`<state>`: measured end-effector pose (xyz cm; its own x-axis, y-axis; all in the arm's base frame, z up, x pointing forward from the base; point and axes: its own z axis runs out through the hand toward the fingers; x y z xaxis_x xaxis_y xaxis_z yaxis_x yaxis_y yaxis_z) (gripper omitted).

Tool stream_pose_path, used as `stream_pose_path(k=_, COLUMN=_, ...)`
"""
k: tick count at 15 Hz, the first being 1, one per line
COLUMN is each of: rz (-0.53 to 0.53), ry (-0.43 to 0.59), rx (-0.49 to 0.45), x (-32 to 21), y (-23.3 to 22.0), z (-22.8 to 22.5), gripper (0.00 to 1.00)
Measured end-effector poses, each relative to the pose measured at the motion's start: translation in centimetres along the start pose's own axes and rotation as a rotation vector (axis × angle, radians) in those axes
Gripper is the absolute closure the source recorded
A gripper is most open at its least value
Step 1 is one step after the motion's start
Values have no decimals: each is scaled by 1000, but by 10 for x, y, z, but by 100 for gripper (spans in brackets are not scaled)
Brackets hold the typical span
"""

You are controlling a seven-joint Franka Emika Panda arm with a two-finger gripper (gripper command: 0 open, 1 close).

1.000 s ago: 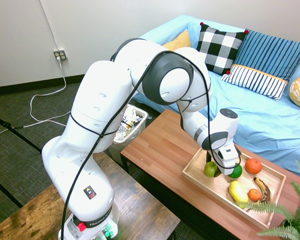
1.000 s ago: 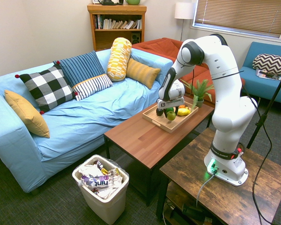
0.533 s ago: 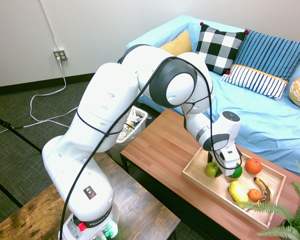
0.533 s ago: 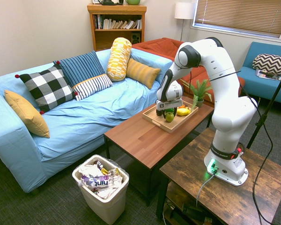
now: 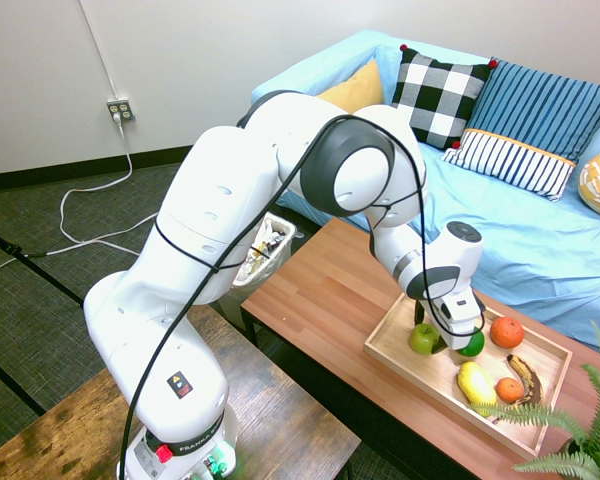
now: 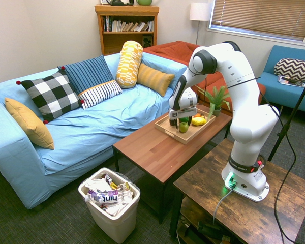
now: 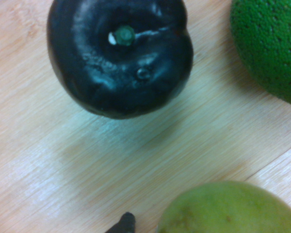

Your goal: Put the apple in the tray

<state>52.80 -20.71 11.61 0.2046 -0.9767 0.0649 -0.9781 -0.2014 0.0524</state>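
On the wooden tray (image 5: 412, 365) lay the apple (image 5: 423, 338) — near its front corner, just beside a dark green fruit (image 5: 472, 343) and a black fruit (image 7: 119, 56). Directly above the apple the gripper (image 5: 442, 336) pointed straight down; whether its jaws gaped or pinched I could not tell.
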Motion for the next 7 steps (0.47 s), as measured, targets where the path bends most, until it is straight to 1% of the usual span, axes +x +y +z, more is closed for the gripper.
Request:
stream_pose_path(k=4, rz=22, ry=31, rx=64, x=17, y=13, z=-57, gripper=0)
stream_pose_path(k=7, rz=19, ry=45, rx=97, x=13, y=18, z=-87, gripper=0)
